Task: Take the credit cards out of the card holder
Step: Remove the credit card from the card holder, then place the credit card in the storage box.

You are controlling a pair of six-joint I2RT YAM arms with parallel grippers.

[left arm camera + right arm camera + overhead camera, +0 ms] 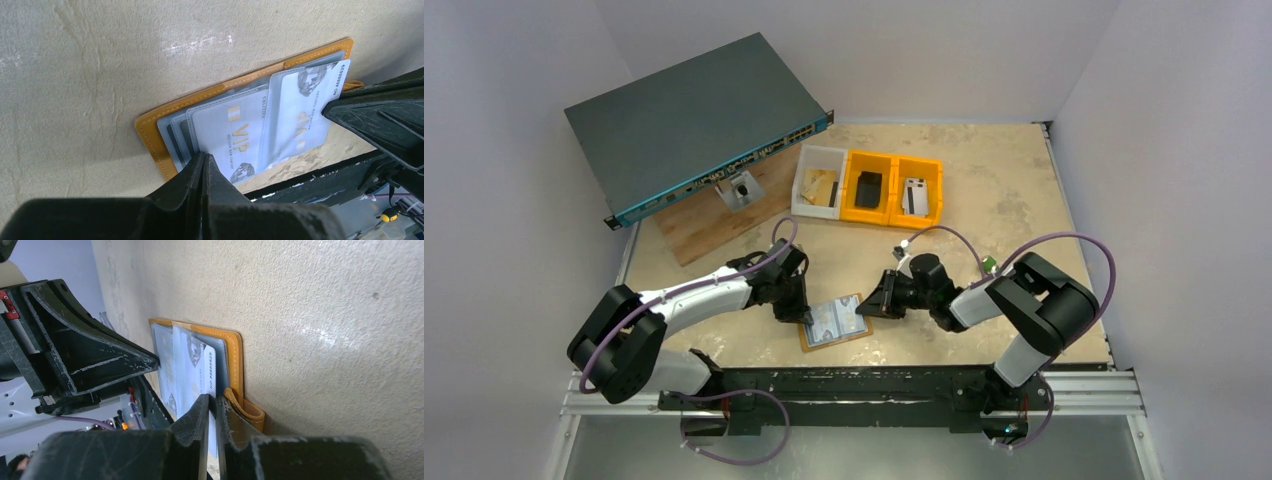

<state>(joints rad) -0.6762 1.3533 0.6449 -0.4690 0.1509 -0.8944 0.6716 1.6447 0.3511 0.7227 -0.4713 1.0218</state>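
**Card extraction: first pull set up**

Left fingers clenched empty, tips down on the open card holder, which lies at the bench's near edge, centre. Right fingers pinch the right-hand credit card by its edge. Next call: slide it rightward, clear of its sleeve.

I saw matt, stitched tan leather on the card holder, smooth glossy plastic on the card, scuffed matt black plastic on my left claw and right claw, and a rough, mottled, stone-like matt finish on the counter.
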